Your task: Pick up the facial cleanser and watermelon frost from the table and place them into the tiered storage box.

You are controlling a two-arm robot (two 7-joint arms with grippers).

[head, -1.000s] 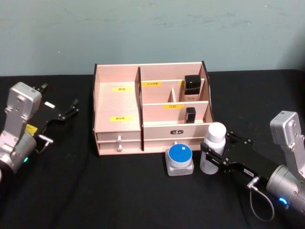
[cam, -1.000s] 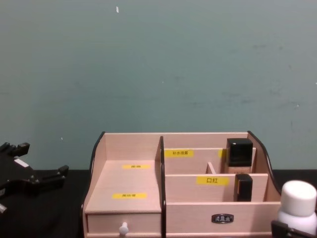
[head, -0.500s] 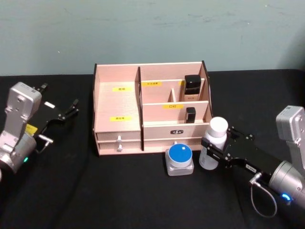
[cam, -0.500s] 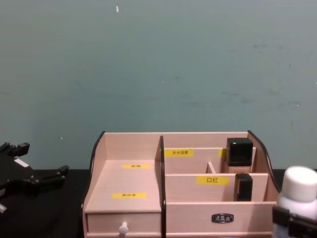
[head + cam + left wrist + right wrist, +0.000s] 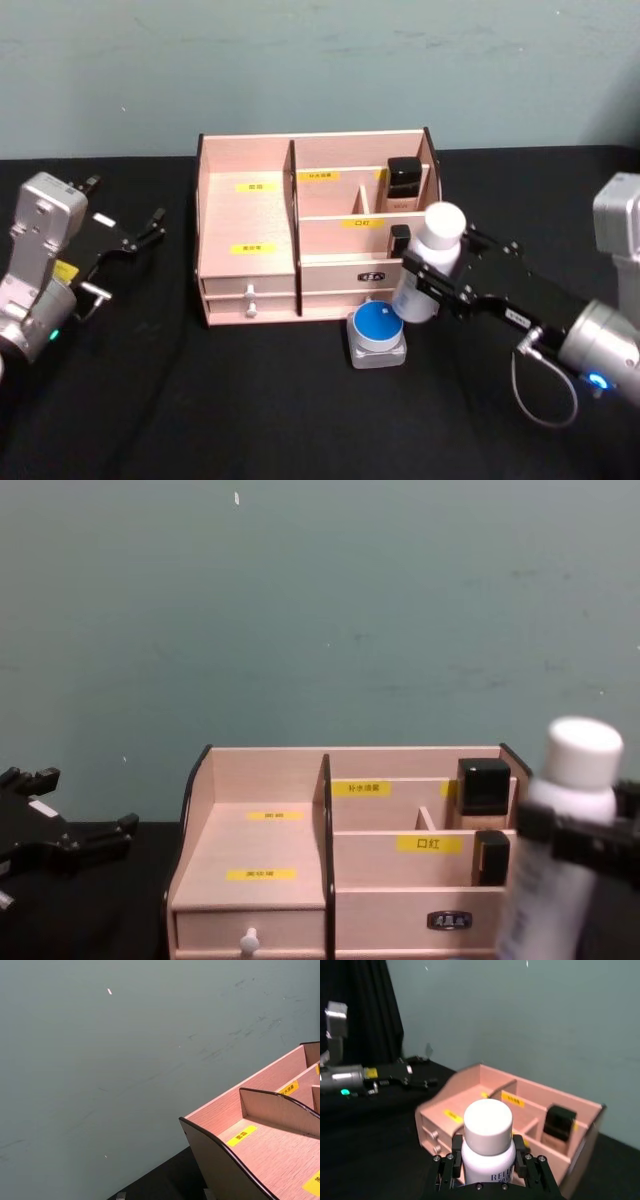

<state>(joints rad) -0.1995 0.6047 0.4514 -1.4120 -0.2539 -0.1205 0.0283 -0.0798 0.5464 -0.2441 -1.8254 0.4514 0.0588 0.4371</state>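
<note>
Head view: the right gripper [image 5: 425, 287], clamped on the white round-capped plastic bottle [image 5: 428, 255], has lifted it leftward off the black table [image 5: 250, 400]. It now hangs before the light-wood tiered storage box [image 5: 225, 215], above the blue-lidded square jar [image 5: 377, 334]. The left gripper [image 5: 128, 236] stays parked, jaws apart. Chest view: the bottle [image 5: 565, 810] sits higher.

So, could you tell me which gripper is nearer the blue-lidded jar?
Right. The right gripper, shut on the white bottle, hovers just above and right of the blue-lidded jar; the left gripper sits far to its left, beyond the tiered storage box.
</note>
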